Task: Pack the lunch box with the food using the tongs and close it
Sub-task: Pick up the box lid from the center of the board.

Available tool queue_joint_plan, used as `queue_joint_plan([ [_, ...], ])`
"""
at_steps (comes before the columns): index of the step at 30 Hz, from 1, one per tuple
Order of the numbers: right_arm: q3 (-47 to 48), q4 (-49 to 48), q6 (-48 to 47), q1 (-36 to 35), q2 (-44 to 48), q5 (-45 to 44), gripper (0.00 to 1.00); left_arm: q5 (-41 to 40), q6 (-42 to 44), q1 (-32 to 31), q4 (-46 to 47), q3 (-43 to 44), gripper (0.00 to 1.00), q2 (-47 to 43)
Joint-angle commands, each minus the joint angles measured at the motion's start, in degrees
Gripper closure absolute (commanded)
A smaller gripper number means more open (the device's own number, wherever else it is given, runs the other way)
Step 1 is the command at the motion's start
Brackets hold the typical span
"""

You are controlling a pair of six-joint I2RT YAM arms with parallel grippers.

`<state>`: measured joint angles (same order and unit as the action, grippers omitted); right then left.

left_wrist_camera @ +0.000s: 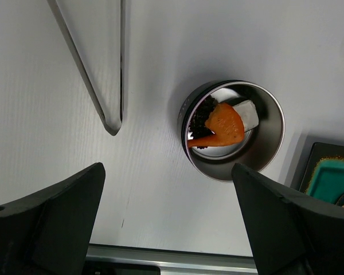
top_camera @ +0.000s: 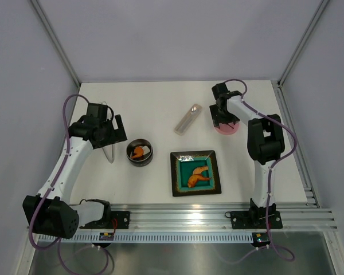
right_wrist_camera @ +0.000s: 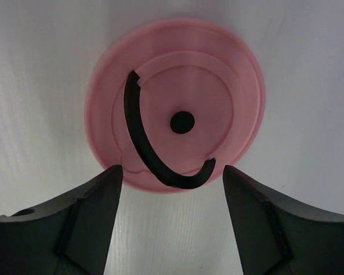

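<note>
The lunch box (top_camera: 140,153) is an open steel tin (left_wrist_camera: 269,146) left of centre, holding an orange piece (left_wrist_camera: 225,127), a white piece (left_wrist_camera: 247,113) and a dark piece (left_wrist_camera: 205,110). More orange food (top_camera: 198,175) lies on the teal plate (top_camera: 178,177). The tongs (top_camera: 108,152) lie on the table left of the tin, tips (left_wrist_camera: 111,125) away from me. My left gripper (top_camera: 112,133) hovers open (left_wrist_camera: 167,189) over bare table between tongs and tin. The pink lid (right_wrist_camera: 178,69) with its black handle (right_wrist_camera: 139,137) lies flat at back right. My right gripper (top_camera: 221,120) hangs open (right_wrist_camera: 172,172) over the lid's near rim.
A short flat silvery utensil (top_camera: 187,119) lies diagonally between the tin and the lid. The plate's corner (left_wrist_camera: 332,172) shows right of the tin. A metal rail (top_camera: 189,217) runs along the table's near edge, and frame posts stand at the back corners.
</note>
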<state>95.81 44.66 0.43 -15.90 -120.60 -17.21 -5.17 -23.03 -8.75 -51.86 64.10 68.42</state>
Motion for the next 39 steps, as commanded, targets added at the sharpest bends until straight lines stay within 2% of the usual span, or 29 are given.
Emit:
queue_joint_plan([
  [1,4.0,-1.9,-3.7,0.0,-1.3,-2.6,0.22,1.4,-0.2,0.1,1.0,-0.2,0.04,-1.3],
  [4,6.0,-1.7,-5.1,0.0,-3.4,-2.7,0.25,0.7,0.2,0.1,1.1,-1.4,0.03,-2.2],
  [7,7.0,-1.9,-5.3,0.3,-4.7,-1.7,0.37,-0.5,-0.2,0.1,1.4,-2.7,0.03,-1.9],
  [8,7.0,-1.9,-4.7,0.4,-4.8,-1.1,0.51,-0.5,-0.2,0.1,1.6,-2.8,0.03,-1.8],
  [11,6.1,-3.2,-3.9,0.6,-4.3,-0.9,0.71,-0.2,-0.5,0.2,2.1,-3.4,0.03,-1.5],
  [14,4.6,-4.0,-3.2,0.5,-2.5,0.8,0.83,-0.2,-0.6,0.2,2.6,-3.6,0.03,-1.4],
  [15,4.1,-4.3,-2.9,0.5,-1.1,1.5,0.97,0.0,-0.7,0.1,2.7,-3.7,0.03,-1.2],
  [16,3.3,-4.8,-2.6,0.6,-0.4,1.8,1.00,0.2,-0.9,0.1,3.0,-3.7,0.03,-0.7],
  [23,5.2,-0.3,0.4,1.6,1.5,10.7,1.00,1.4,-1.9,0.1,4.5,-4.4,0.03,0.7],
  [30,4.3,1.5,6.4,2.2,10.3,16.0,1.00,4.6,-3.3,0.7,7.1,-6.0,0.03,2.8],
  [39,6.1,5.9,10.6,-9.9,18.9,16.5,1.00,11.4,-5.4,0.7,12.1,-9.5,0.01,4.4],
])
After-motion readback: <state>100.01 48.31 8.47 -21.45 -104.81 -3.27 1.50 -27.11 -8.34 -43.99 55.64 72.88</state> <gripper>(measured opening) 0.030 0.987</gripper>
